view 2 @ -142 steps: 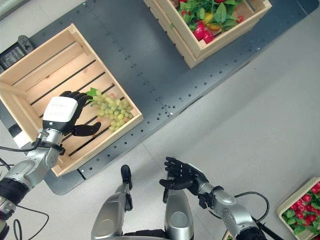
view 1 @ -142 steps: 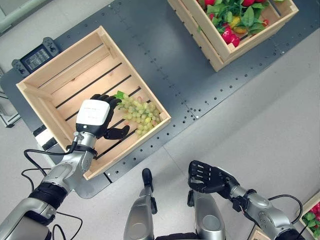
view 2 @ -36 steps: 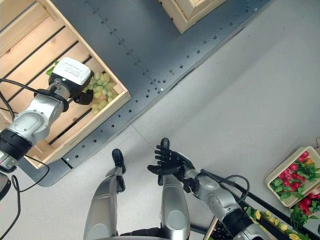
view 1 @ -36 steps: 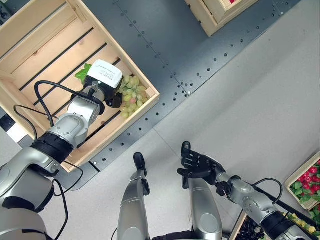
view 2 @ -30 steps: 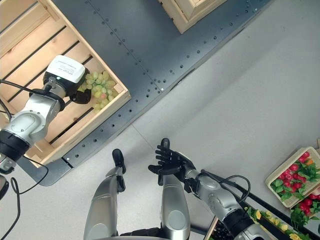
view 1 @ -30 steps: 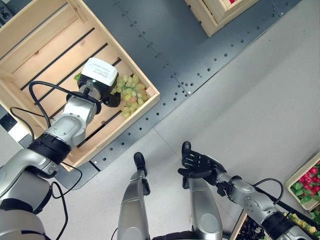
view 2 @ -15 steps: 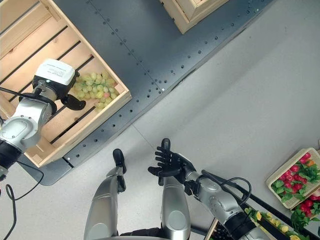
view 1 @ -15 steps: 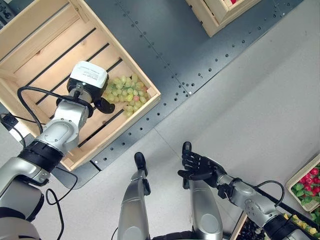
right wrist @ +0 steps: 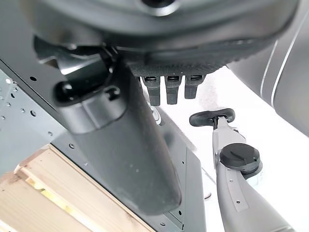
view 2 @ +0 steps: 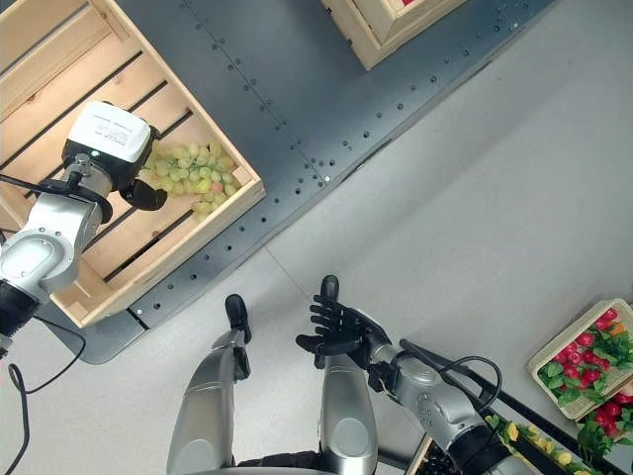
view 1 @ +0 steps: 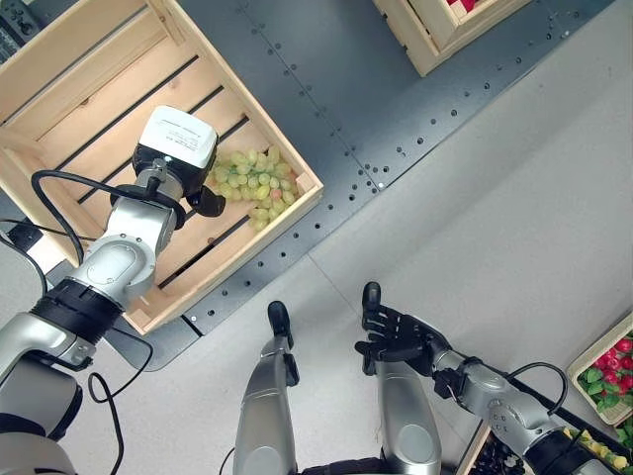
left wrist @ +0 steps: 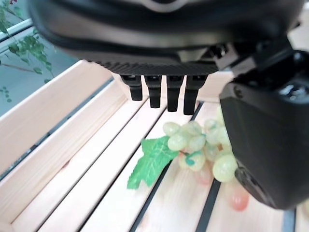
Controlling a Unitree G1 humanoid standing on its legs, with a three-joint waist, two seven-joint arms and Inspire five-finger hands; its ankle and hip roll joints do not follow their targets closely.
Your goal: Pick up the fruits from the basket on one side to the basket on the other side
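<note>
A bunch of green grapes [view 1: 252, 183] with a green leaf [left wrist: 152, 162] lies on the slats in the near right corner of a wooden crate [view 1: 247, 96]. My left hand [view 1: 176, 143] hovers inside the crate just left of the bunch, open, its fingers [left wrist: 159, 94] straight and holding nothing. The thumb [left wrist: 263, 140] hangs over the grapes [left wrist: 198, 140] without closing on them. My right hand [view 1: 396, 332] is high over the pale floor, open with fingers spread and nothing in it.
A second wooden crate [view 1: 425, 45] with red fruit stands on the dark metal platform [view 1: 326, 89] at the top edge of the view. A small tray of red fruit and leaves [view 1: 605, 371] sits on the floor at the right edge.
My left hand has drawn back leftward off the grape bunch, which stays lying in the crate. The right hand has barely moved.
</note>
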